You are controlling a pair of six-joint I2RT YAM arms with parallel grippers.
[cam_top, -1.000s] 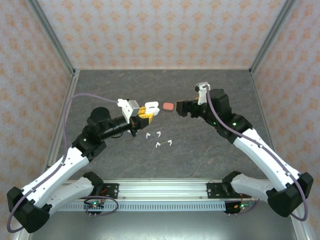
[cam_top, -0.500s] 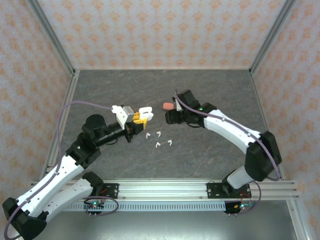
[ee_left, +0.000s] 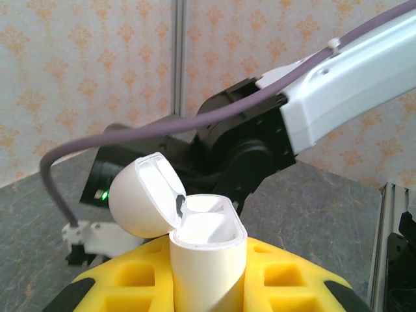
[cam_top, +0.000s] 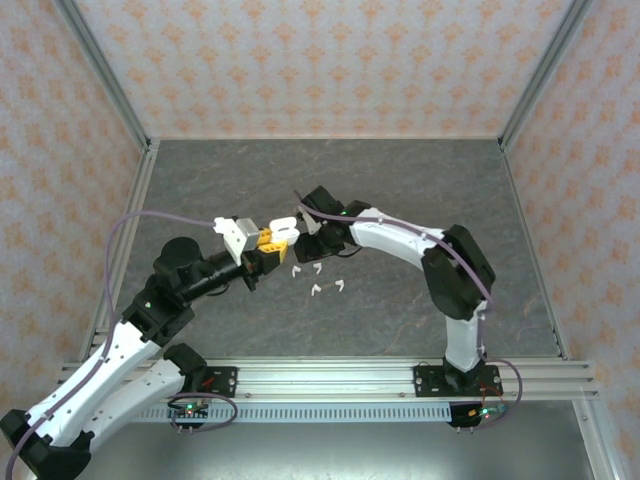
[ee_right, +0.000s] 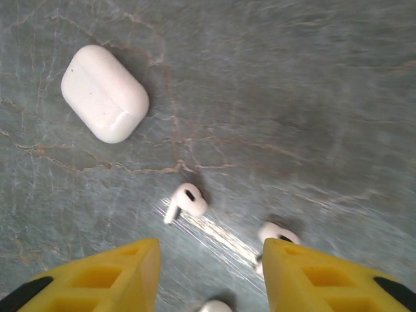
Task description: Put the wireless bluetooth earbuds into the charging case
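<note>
The right claw hung over the table with its yellow fingers moderately apart and nothing between them. The nearest earbud lay on its side at the centre of the right wrist frame, just ahead of the gap. A second earbud lay close to the right-hand finger, and a third earbud showed at the bottom edge. A closed case rested in the upper left of that frame, well apart from the buds. In the left wrist frame the left claw was clamped on the open case, held upright at lower centre. Its lid was tipped back to the left, and no bud was visible in its mouth. The right arm crossed close behind it. Several faults appeared likely from this position. The buds were small and lay flat, so an off-centre closure could flick the nearest earbud away or pinch it by the stem at an angle unfit for the socket. A descent too deep could scrape the fingers on the table. The tight cluster could let one finger push the second earbud aside. With the arms this close, a careless swing could strike the lid or twist the open case in its grip.
</note>
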